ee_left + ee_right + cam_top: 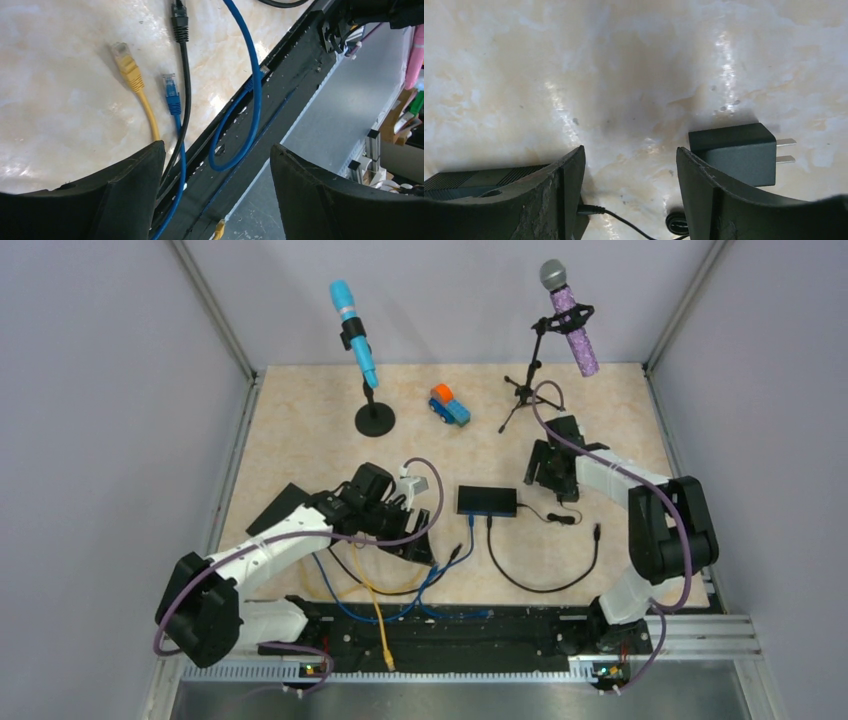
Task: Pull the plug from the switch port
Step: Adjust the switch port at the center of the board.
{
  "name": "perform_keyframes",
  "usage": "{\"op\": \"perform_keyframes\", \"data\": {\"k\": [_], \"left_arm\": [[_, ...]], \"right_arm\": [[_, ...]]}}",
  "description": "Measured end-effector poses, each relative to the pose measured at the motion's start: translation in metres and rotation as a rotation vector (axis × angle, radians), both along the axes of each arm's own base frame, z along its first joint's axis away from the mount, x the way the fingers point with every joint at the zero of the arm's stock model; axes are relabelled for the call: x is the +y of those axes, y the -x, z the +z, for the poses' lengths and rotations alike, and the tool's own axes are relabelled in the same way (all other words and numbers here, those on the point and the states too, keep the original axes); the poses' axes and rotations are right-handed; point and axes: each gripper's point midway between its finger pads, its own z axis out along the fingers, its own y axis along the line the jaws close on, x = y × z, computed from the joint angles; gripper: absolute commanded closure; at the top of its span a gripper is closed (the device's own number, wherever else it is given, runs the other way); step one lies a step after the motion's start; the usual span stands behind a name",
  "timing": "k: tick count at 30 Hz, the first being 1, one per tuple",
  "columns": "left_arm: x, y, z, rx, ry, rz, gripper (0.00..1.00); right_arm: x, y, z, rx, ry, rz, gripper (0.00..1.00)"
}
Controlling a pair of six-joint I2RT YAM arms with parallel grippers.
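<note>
The switch (pixel 487 501) is a flat, matte black box lying mid-counter (pixel 300 430) on glossy cream marble pattern. A blue cable (pixel 468 530) and a black cable (pixel 540 585) meet its near edge, but the plug there is too small to make out. The left gripper (pixel 217 150), its blunt, scuffed black jaws apart and empty, hangs over loose cable ends, a yellow connector (pixel 125 62) and a blue connector (pixel 171 92), both clear-tipped. The right gripper (pixel 630 152), likewise spread with nothing between, hides most of the switch's ribbed corner and part of a boxy power adapter (pixel 736 150) with two metal prongs.
</note>
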Motion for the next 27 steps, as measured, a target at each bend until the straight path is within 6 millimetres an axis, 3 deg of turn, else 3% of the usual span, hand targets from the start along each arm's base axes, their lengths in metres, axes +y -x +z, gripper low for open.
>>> {"op": "perform_keyframes", "data": {"k": [3,8,12,17,27], "left_arm": [[-0.006,0.008,-0.003,0.027,0.005,-0.035,0.2],[-0.019,0.02,-0.014,0.094,0.017,-0.1,0.22],[-0.03,0.026,-0.025,0.131,0.013,-0.123,0.23],[-0.047,0.026,-0.033,0.171,0.02,-0.126,0.25],[-0.106,0.004,-0.026,0.153,0.076,-0.166,0.26]], "right_arm": [[-0.013,0.002,-0.001,0.0,0.015,-0.034,0.32],[-0.026,0.022,-0.005,0.017,0.029,-0.058,0.31],[-0.023,0.041,-0.001,0.01,-0.007,-0.049,0.3],[-0.013,0.059,0.017,-0.056,-0.098,-0.036,0.29],[0.005,0.064,0.032,-0.09,-0.21,-0.006,0.28]]}}
